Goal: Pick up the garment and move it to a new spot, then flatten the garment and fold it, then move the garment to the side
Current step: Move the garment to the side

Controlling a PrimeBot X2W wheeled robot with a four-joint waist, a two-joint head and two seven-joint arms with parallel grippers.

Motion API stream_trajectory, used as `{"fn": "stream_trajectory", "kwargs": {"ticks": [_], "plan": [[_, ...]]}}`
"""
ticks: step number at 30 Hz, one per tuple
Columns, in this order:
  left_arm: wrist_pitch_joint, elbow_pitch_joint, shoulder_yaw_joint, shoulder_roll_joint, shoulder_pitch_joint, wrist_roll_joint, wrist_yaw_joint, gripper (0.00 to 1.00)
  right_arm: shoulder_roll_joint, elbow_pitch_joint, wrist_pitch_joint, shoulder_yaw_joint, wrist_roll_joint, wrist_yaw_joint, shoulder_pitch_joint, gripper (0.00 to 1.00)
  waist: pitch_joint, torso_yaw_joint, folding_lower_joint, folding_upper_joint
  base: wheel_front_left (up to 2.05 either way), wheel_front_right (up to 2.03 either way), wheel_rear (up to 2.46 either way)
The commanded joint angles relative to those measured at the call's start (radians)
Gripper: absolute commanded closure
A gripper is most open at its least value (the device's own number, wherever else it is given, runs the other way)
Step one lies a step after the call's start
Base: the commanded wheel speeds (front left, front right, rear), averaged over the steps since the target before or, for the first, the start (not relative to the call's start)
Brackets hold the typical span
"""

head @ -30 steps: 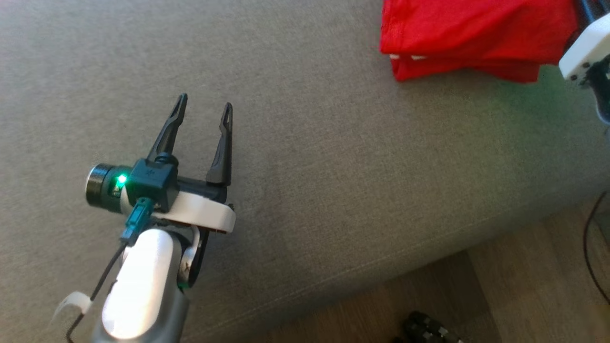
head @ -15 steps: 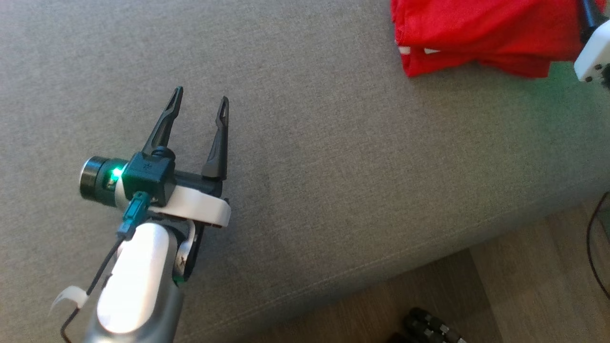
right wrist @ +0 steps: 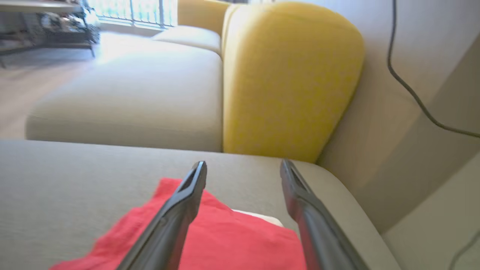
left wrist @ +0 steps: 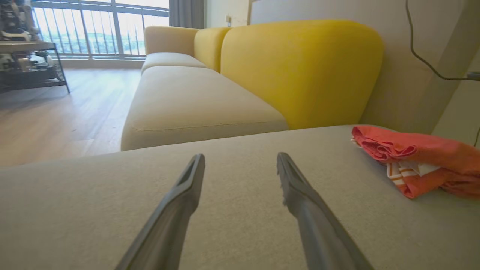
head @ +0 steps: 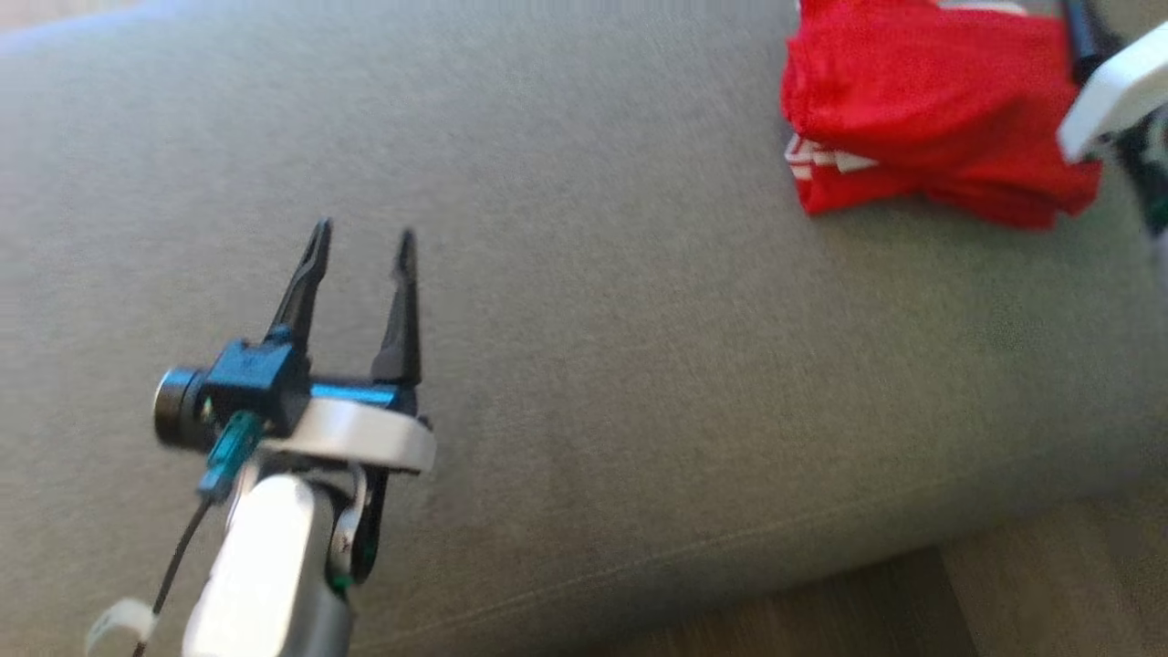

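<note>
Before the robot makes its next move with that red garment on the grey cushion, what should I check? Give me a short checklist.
1. Right gripper free: ok, fingers wide apart over the folded red fabric garment, gripping nothing.
2. Left gripper free: ok, open above the bare grey fabric cushion.
3. Garment folded: ok, a compact layered bundle.
4. Garment at the side: ok, near the cushion's right end.
5. Garment wholly on the cushion: cannot tell, its far edge is cropped.
</note>
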Motion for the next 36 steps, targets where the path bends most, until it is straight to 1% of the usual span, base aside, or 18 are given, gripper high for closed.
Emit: {"fn": "stream_trajectory", "kwargs": {"ticks": [1, 7, 11, 15, 17, 18, 20, 24, 28, 31, 34, 36], "plan": [[-0.005, -0.037, 0.037, 0.004, -0.005, -0.005, 0.006, 0.0, 0.012, -0.036, -0.011, 0.014, 0.006, 0.0, 0.023, 0.0, -0.065, 0.055, 0.0001, 0.0, 0.0, 0.0, 0.0], [-0.005, -0.069, 0.098, -0.001, 0.088, -0.038, 0.026, 0.0, 0.06, -0.247, -0.011, 0.042, 0.071, 0.0, 0.202, 0.0, -0.165, 0.125, 0.0001, 0.0, 0.0, 0.0, 0.0], [-0.005, -0.086, 0.129, -0.004, 0.144, -0.049, 0.032, 0.0, 0.093, -0.381, -0.011, 0.041, 0.095, 0.0, 0.346, 0.0, -0.216, 0.16, 0.0001, 0.0, 0.0, 0.0, 0.0], [-0.005, -0.094, 0.146, -0.005, 0.192, -0.056, 0.031, 0.0, 0.138, -0.517, -0.011, -0.001, 0.089, 0.0, 0.49, 0.0, -0.256, 0.187, 0.0001, 0.0, 0.0, 0.0, 0.0], [-0.005, -0.097, 0.155, -0.006, 0.214, -0.06, 0.03, 0.0, 0.171, -0.582, -0.012, -0.035, 0.078, 0.0, 0.566, 0.0, -0.274, 0.198, 0.0001, 0.0, 0.0, 0.0, 0.0], [-0.005, -0.105, 0.161, -0.006, 0.234, -0.065, 0.026, 0.0, 0.203, -0.649, -0.012, -0.071, 0.052, 0.0, 0.639, 0.0, -0.284, 0.206, 0.0001, 0.0, 0.0, 0.0, 0.0], [-0.005, -0.112, 0.159, -0.006, 0.252, -0.082, 0.017, 0.0, 0.237, -0.708, -0.012, -0.114, 0.029, 0.0, 0.709, 0.0, -0.291, 0.213, 0.0001, 0.0, 0.0, 0.0, 0.0], [-0.005, -0.142, 0.166, -0.007, 0.277, -0.121, -0.005, 0.0, 0.285, -0.792, -0.012, -0.18, -0.001, 0.0, 0.825, 0.0, -0.297, 0.217, 0.0001, 0.0, 0.0, 0.0, 0.0], [-0.005, -0.153, 0.168, -0.007, 0.299, -0.129, -0.01, 0.0, 0.299, -0.853, -0.012, -0.187, -0.047, 0.0, 0.901, 0.0, -0.301, 0.212, 0.0001, 0.0, 0.0, 0.0, 0.0], [-0.005, -0.158, 0.173, -0.007, 0.307, -0.125, -0.006, 0.0, 0.301, -0.87, -0.012, -0.189, -0.043, 0.0, 0.925, 0.0, -0.301, 0.207, 0.0001, 0.0, 0.0, 0.0, 0.0], [-0.005, -0.168, 0.182, -0.007, 0.317, -0.106, 0.004, 0.0, 0.302, -0.896, -0.012, -0.189, -0.009, 0.0, 0.95, 0.0, -0.3, 0.197, 0.0001, 0.0, 0.0, 0.0, 0.0], [-0.005, -0.172, 0.189, -0.007, 0.319, -0.098, 0.019, 0.0, 0.302, -0.904, -0.012, -0.188, -0.003, 0.0, 0.955, 0.0, -0.299, 0.193, 0.0001, 0.0, 0.0, 0.0, 0.0]]}}
